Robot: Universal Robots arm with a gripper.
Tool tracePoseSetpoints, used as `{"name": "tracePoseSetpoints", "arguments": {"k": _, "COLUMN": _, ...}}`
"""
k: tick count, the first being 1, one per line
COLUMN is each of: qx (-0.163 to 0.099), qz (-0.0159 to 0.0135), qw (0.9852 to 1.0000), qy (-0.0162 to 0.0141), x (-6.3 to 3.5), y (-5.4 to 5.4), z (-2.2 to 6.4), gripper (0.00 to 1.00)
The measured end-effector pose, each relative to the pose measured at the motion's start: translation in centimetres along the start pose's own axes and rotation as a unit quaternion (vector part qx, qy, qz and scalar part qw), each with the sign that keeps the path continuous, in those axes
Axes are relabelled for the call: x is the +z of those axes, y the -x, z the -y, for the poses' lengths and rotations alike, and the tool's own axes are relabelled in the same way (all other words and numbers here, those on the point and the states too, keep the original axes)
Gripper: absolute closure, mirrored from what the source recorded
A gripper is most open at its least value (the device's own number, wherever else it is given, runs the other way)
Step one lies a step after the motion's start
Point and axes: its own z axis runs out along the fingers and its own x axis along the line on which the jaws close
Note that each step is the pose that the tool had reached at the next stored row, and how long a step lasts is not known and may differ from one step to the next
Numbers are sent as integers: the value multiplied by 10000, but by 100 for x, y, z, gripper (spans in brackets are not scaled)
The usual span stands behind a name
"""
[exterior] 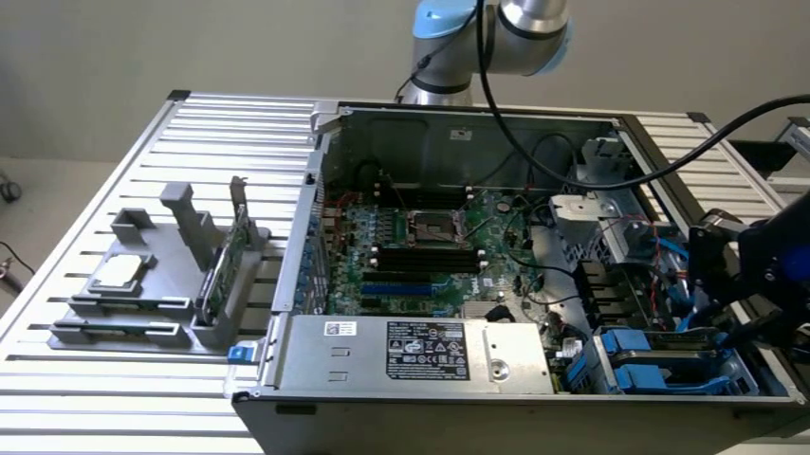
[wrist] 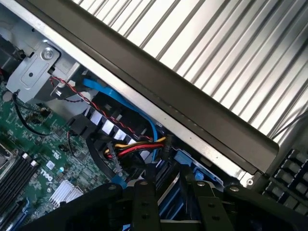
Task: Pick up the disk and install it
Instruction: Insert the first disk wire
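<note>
Disk (exterior: pixel 648 358), in its blue carrier, lies in the drive bay at the lower right of the computer case (exterior: pixel 506 428). My pincer (wrist: pixel 172 190) hovers just above it, half spread and gripping nothing, so I judge the bay alone carries it.

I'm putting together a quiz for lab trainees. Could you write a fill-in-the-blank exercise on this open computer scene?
1. The hand is over the drive bay at the exterior view's ____ side.
2. The disk near the hand has a carrier coloured ____.
3. The green circuit card stands in a grey fixture that is (inside/outside) ____ the computer case.

Missing words: right; blue; outside.
</note>
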Motion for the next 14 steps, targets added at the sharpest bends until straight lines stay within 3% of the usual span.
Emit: {"name": "tracePoseSetpoints", "arguments": {"k": 14, "qx": 80, "qz": -73, "qw": 9999, "qy": 39, "x": 105, "y": -19, "z": -76, "gripper": 66}}
